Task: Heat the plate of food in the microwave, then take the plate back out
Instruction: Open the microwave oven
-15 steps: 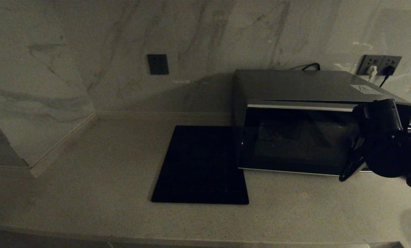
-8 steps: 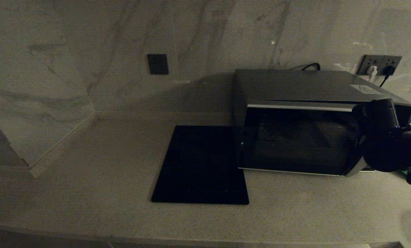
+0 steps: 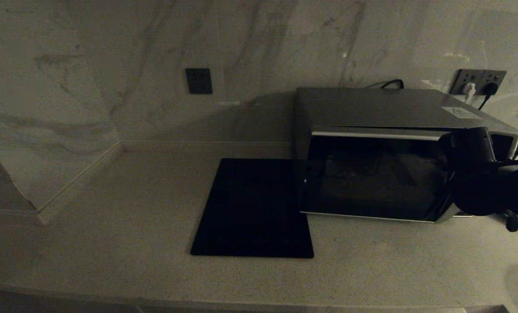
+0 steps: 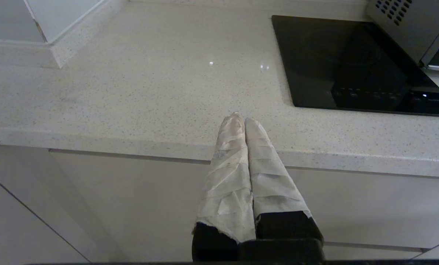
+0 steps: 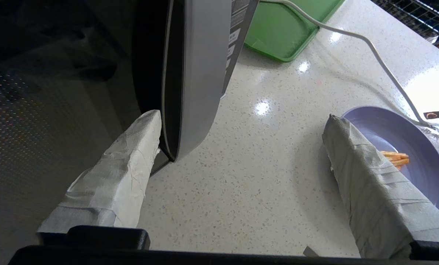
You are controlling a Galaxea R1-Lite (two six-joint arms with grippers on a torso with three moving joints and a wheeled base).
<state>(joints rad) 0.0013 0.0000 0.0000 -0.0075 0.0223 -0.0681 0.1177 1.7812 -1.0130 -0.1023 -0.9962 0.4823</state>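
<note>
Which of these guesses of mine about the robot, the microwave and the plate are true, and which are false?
1. The right claw is open, one finger beside the door's silver edge. True.
2. The plate of food is already inside the microwave. False: it sits on the counter outside, orange-brown sticks on it.
3. The left claw is shut and holds nothing, at the counter's front edge. True.
4. The green tray lies on top of the microwave. False: it lies on the counter next to it.
5. The black mat lies to the right of the microwave in the head view. False: it lies to the left.
</note>
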